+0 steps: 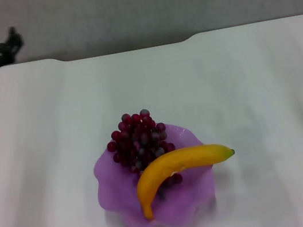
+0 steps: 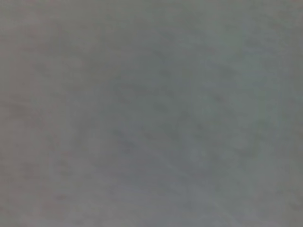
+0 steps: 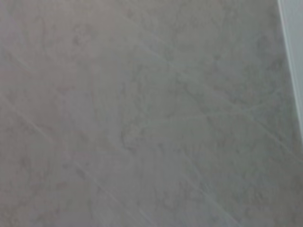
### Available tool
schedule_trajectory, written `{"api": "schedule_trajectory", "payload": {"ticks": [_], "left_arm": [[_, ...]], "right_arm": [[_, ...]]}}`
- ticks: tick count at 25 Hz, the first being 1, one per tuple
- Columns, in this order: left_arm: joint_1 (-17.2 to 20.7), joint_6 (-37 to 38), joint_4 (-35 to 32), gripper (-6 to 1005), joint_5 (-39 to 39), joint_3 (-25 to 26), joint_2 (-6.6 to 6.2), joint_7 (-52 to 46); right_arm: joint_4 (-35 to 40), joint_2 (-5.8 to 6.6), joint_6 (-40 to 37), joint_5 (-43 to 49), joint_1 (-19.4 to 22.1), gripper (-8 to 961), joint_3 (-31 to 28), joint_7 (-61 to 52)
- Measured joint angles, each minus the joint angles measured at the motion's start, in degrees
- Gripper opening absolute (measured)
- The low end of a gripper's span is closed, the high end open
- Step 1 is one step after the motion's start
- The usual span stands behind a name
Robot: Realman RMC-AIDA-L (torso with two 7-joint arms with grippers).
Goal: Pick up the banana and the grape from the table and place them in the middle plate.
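Banana [image 1: 175,168] and grape [image 1: 138,140] lie in middle plate [image 1: 114,184], well clear of both parked arms; neither arm nearer; jaw state: left open, right cannot tell.

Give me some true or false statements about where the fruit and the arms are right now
1. The curved yellow banana lies across the scalloped purple plastic plate. True.
2. The bunch of dark red grapes sits on the bare white table. False: it is in the plate.
3. The banana's green tip juts past the rim. True.
4. The left tool is over the plate. False: it is at the table's far left corner.
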State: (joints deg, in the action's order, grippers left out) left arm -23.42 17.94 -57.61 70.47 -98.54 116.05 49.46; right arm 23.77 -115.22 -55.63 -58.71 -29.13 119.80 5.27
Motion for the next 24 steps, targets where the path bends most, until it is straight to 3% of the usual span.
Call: {"api": "schedule_trajectory", "payload": {"ticks": [6,13,18,24], "left_arm": [[-1.1,12.1,8.8,879,-12.5,-1.9,-0.11,-20.4],[-1.2,6.5,10.7,879,-27.6,-1.9,-2.51,-40.4],[-1.3,6.4,11.5,879,-34.6,-1.5,-2.51,-42.5],[-0.7,6.3,11.6,879,-34.9,-1.4,-2.17,-42.5]], "right_arm": [[-0.4,0.00,0.0,-0.1,-0.5,766,0.5,0.0],[-0.4,0.00,0.0,-0.2,-0.3,767,0.5,0.0],[-0.4,0.00,0.0,-0.1,-0.4,767,0.5,0.0],[-0.4,0.00,0.0,-0.3,-0.2,767,0.5,0.1]]}}
